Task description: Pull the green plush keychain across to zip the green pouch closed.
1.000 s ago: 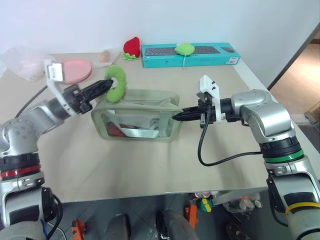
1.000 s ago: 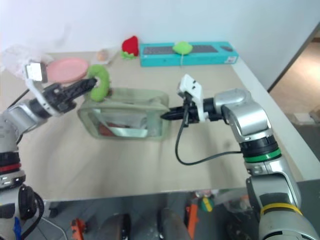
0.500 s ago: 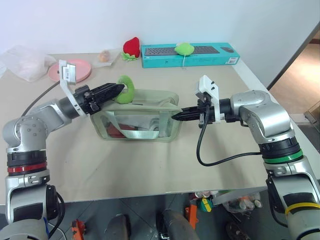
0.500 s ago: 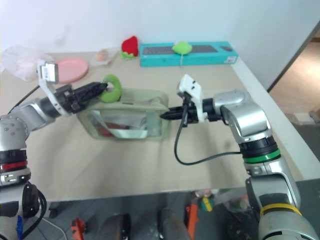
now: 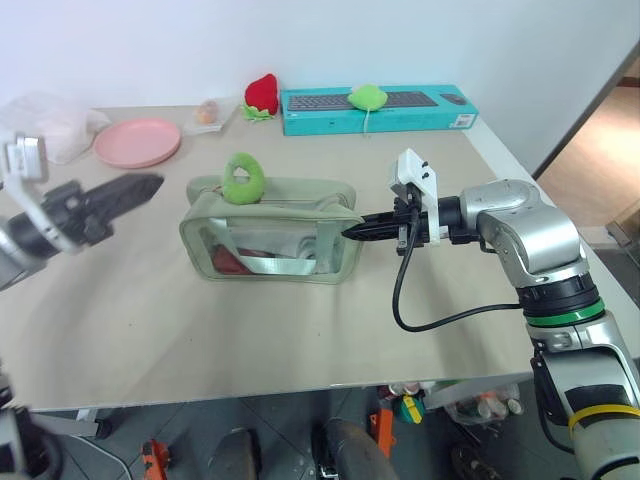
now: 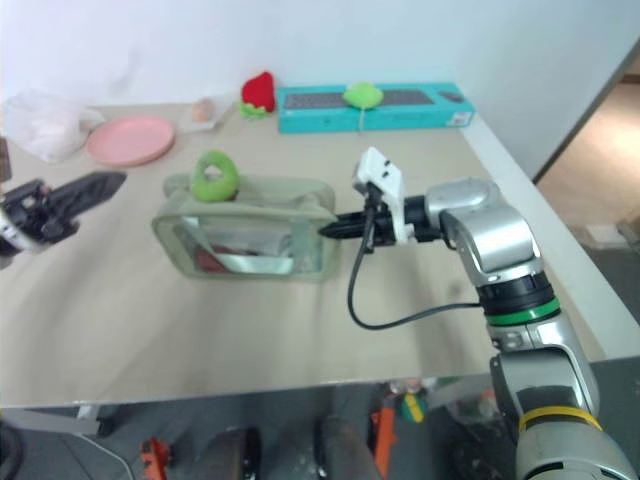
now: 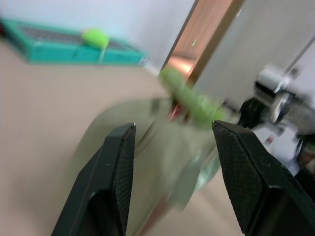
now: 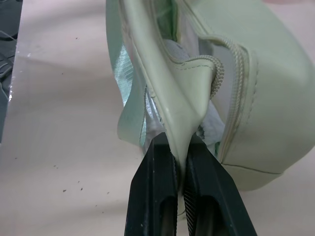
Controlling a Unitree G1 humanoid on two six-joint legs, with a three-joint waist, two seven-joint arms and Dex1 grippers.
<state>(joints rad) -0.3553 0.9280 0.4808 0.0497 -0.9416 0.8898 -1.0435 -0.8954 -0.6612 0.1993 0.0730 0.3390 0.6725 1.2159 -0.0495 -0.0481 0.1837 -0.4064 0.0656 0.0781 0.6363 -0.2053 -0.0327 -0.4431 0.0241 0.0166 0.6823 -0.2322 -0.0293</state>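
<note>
On the beige table (image 5: 300, 340), the green pouch (image 5: 270, 230) sits in the middle, and my right gripper (image 5: 350, 232) pinches a fabric flap at its right end, the two black fingers (image 8: 160, 196) pressed tight on the pale green material (the wrist view shows the flap squeezed between them, right beside the zip's end). The green plush keychain (image 5: 242, 179) stands on top of the pouch near its left end, free of both grippers. My left gripper (image 5: 125, 190) hangs off to the left of the pouch, well apart from it, its fingers (image 7: 115, 177) spread with a clear gap and nothing between them. A red item shows through the pouch's clear window. Behind it lie a pink plate (image 5: 138, 141), a red plush strawberry (image 5: 262, 96) and a teal keyboard box (image 5: 400, 110) with a lime-green plush blob (image 5: 366, 97) on top
</note>
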